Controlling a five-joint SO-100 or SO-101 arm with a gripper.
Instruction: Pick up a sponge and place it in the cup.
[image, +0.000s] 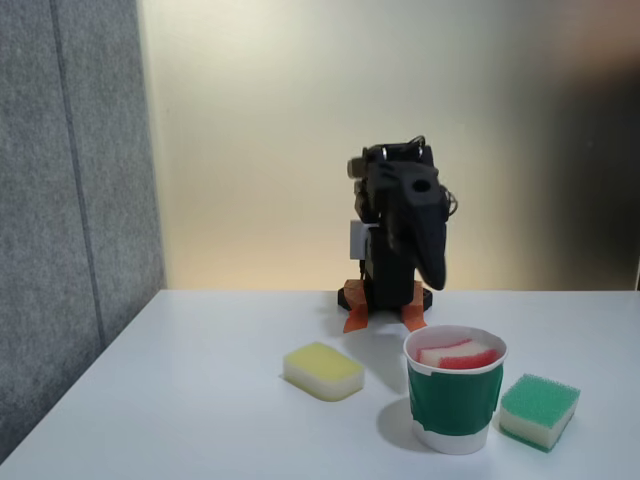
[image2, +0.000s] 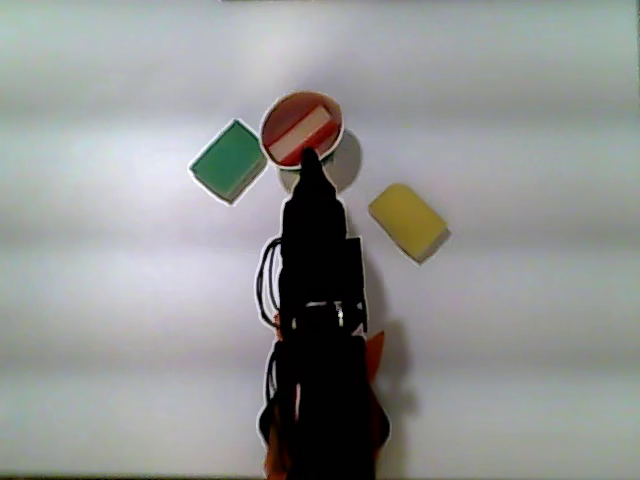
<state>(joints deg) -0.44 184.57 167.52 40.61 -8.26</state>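
yellow sponge (image: 322, 370), green-top sponge (image: 540, 410), white table (image: 180, 400), grey partition (image: 70, 200)

The cup (image: 455, 402) walls hid the lower part of the sponge (image: 458, 354) in the fixed view. From above, the dark arm (image2: 318, 330) was a silhouette cut by the bottom edge, and the gripper (image2: 309, 160) jaws were unreadable.
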